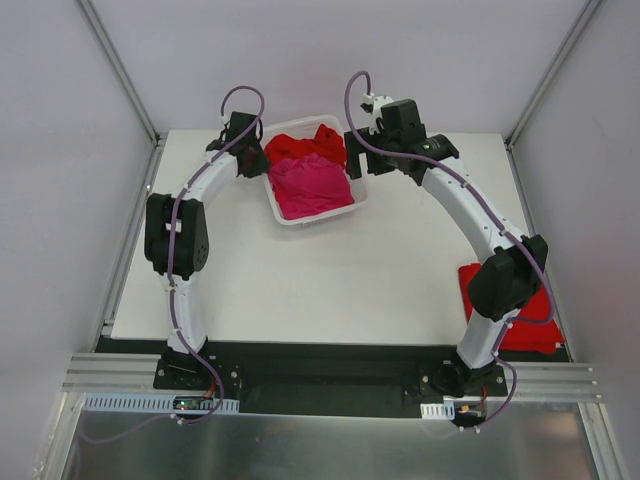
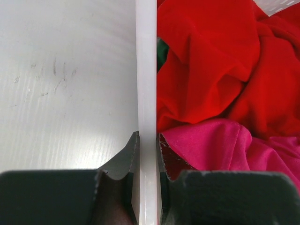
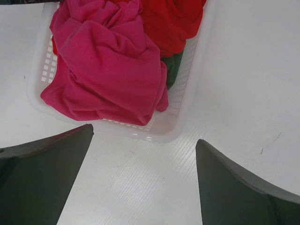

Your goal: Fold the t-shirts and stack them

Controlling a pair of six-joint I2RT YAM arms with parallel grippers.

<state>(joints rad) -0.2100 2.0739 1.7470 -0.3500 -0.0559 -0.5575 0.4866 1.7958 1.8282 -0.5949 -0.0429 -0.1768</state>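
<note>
A white slotted basket [image 1: 283,217] at the table's far middle holds crumpled t-shirts: a magenta-pink one [image 1: 308,185] in front and a bright red one [image 1: 300,146] behind. A strip of dark green cloth [image 3: 173,70] shows between them. My left gripper [image 1: 258,160] is at the basket's left side. In the left wrist view its jaws [image 2: 148,140] are shut on the white basket wall [image 2: 146,70], one finger outside and one inside against the magenta shirt [image 2: 220,145]. My right gripper [image 1: 355,165] hovers open by the basket's right corner [image 3: 159,133], holding nothing.
A red cloth [image 1: 535,330] lies flat at the table's right edge, partly hidden behind the right arm's elbow. Bare white table [image 1: 330,280] stretches between the basket and the arm bases. Metal frame posts stand at both far corners.
</note>
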